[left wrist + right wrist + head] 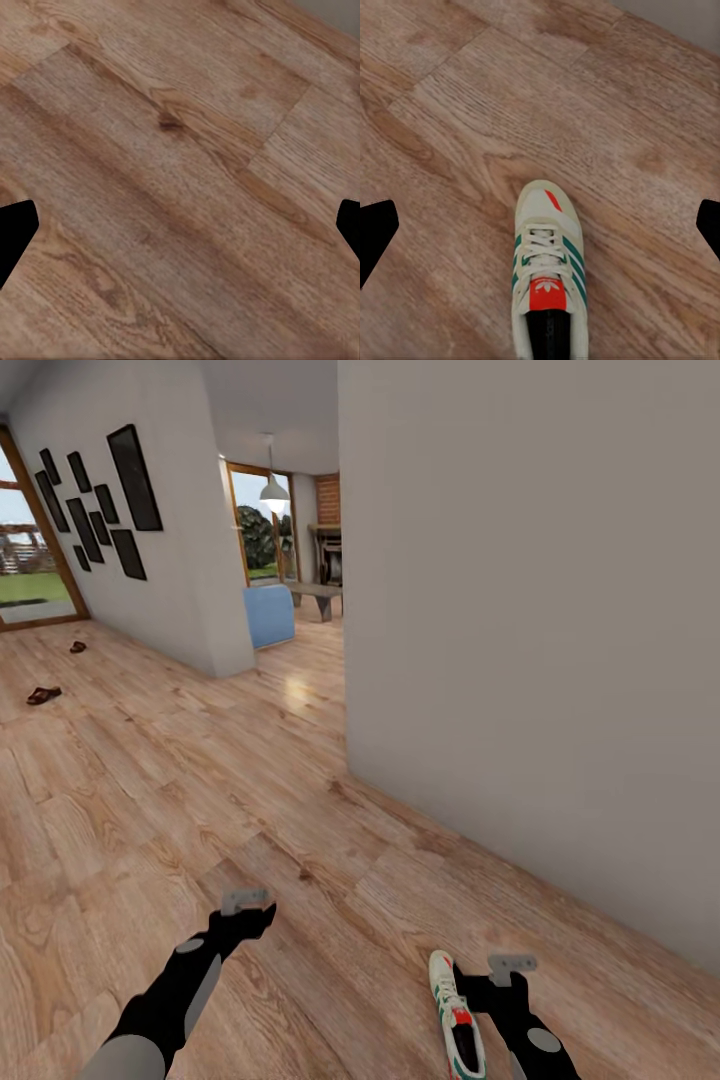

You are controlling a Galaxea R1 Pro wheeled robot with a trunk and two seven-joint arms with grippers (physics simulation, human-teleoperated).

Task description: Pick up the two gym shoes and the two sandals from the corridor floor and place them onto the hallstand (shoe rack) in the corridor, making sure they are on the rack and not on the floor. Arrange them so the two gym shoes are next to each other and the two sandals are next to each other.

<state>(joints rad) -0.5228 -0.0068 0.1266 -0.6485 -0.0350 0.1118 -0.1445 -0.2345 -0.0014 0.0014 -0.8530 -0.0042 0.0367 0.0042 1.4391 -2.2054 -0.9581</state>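
One gym shoe (455, 1015), cream-white with green stripes and a red tongue patch, lies on the corridor floor (200, 790) just left of my right gripper (510, 965). In the right wrist view that gym shoe (544, 277) sits between the widely spread black fingertips (376, 232), toe pointing away; nothing is gripped. My left gripper (247, 905) hangs open over bare planks (180, 150). Two brown sandals lie far off at the left, one (43, 695) nearer and one (77, 647) farther back. The hallstand is out of view.
A plain grey wall (530, 660) runs along the right, its corner (345, 760) jutting into the floor. A white wall with black picture frames (110, 500) stands at the left, a blue seat (268, 615) beyond it, and a glass door (25, 560) at far left.
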